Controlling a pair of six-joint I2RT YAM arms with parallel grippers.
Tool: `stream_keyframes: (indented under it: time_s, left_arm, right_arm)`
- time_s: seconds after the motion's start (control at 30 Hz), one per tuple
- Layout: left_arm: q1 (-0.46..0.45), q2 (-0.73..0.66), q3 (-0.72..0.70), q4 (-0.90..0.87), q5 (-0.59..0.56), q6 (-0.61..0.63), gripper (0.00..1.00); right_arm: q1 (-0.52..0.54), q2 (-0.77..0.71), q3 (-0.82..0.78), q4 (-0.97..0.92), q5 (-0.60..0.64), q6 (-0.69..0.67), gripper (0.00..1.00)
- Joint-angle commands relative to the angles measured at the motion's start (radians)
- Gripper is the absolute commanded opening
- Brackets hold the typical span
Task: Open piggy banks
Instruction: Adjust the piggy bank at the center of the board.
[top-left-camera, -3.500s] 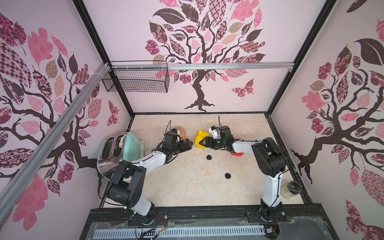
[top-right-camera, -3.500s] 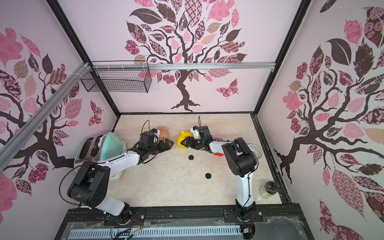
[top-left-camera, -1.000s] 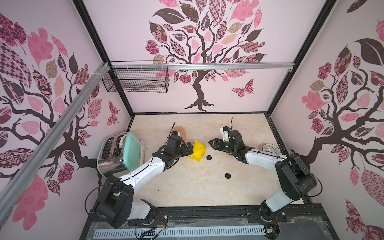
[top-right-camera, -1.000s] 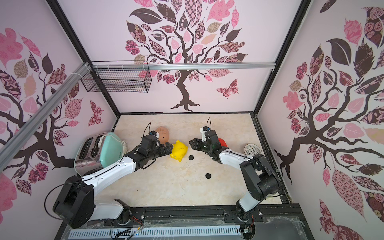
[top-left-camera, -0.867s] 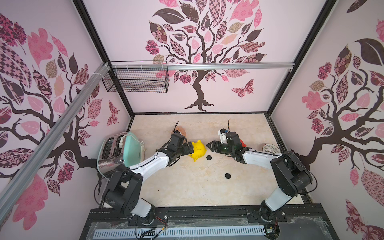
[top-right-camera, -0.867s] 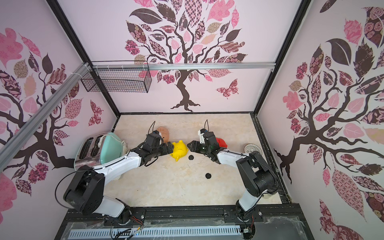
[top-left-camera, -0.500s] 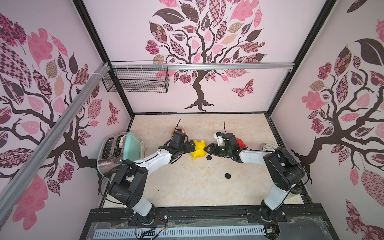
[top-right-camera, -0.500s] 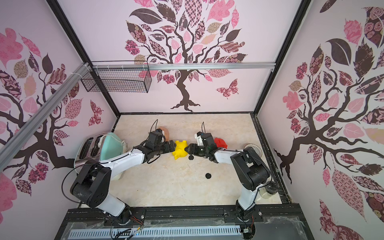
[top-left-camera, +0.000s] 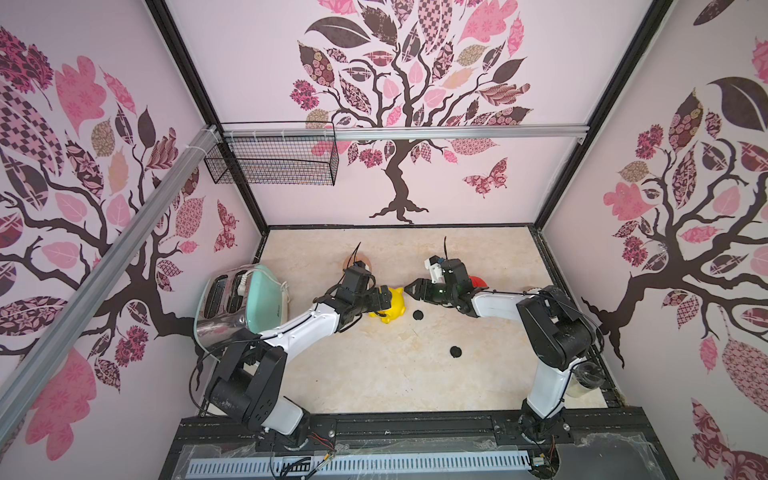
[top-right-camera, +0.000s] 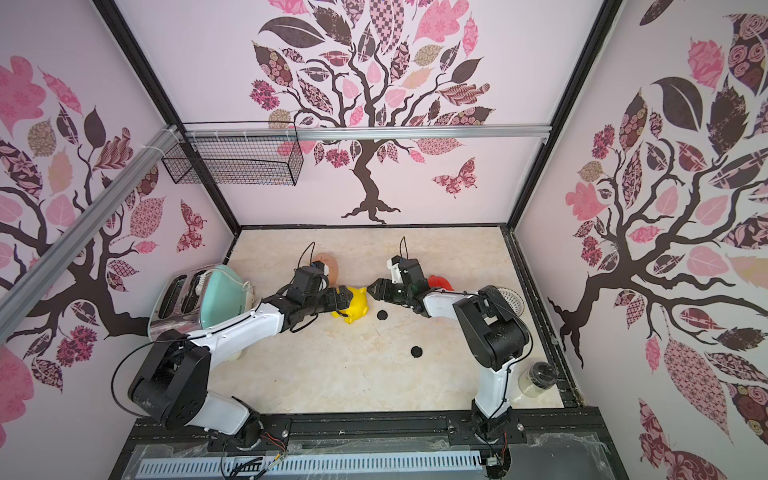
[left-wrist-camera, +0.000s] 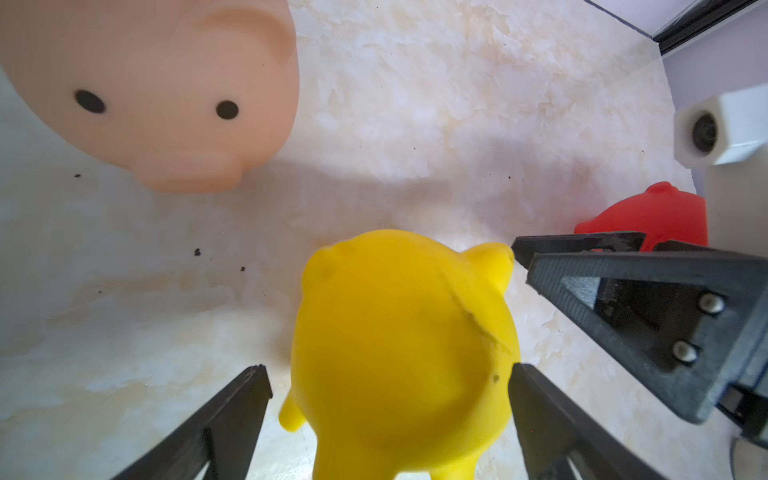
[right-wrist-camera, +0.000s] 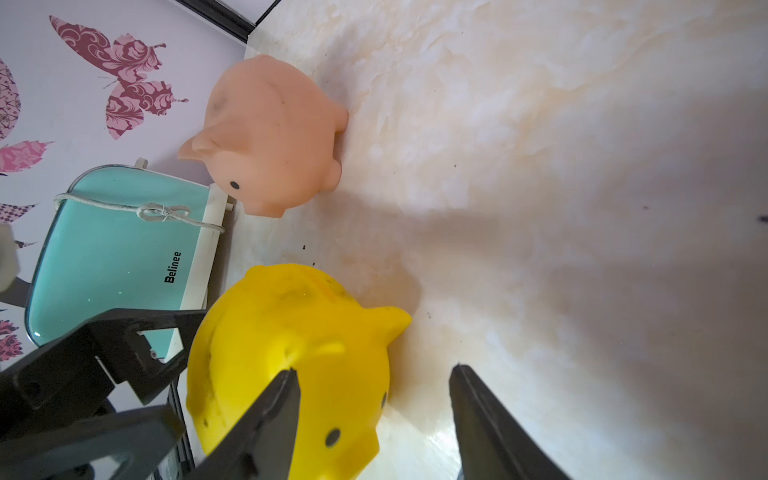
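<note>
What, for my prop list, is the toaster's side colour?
The toaster is mint green; right wrist view.

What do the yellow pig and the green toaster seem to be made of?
Yellow pig: probably moulded plastic, slightly glossy; a seam line and soft highlights show. Toaster: glossy mint panel, plastic or painted metal; mirror-like body, probably polished metal.

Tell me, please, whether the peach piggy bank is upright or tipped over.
Upright: the right wrist view shows the peach piggy bank standing with its feet on the marbled tabletop.

White arms (top-left-camera: 307, 328), black joints (top-left-camera: 245, 382), black jaws
</note>
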Motion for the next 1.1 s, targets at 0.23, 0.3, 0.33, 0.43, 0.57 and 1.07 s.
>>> stream_keyframes:
  time_s: [0.23,0.3,0.33,0.43,0.57,1.07]
  left_arm:
    - [0.004,0.059,-0.001,0.023,0.011,-0.012,0.91]
    - [0.007,0.068,0.002,0.023,0.018,-0.011,0.90]
    - [0.007,0.074,0.002,0.025,0.019,-0.011,0.89]
    - [0.019,0.091,0.005,0.037,0.031,-0.013,0.89]
    - [0.054,0.094,0.029,0.034,0.064,-0.002,0.91]
    - [0.064,-0.140,-0.072,0.029,0.030,-0.029,0.88]
  right_arm:
    - [0.004,0.013,-0.038,0.075,-0.109,0.052,0.60]
    - [0.013,0.001,-0.056,0.081,-0.107,0.055,0.60]
    - [0.019,-0.004,-0.064,0.083,-0.107,0.055,0.60]
    - [0.036,-0.017,-0.079,0.077,-0.106,0.057,0.59]
    - [0.077,-0.048,-0.105,0.064,-0.098,0.045,0.58]
    - [0.025,-0.131,-0.027,-0.044,0.186,-0.036,0.54]
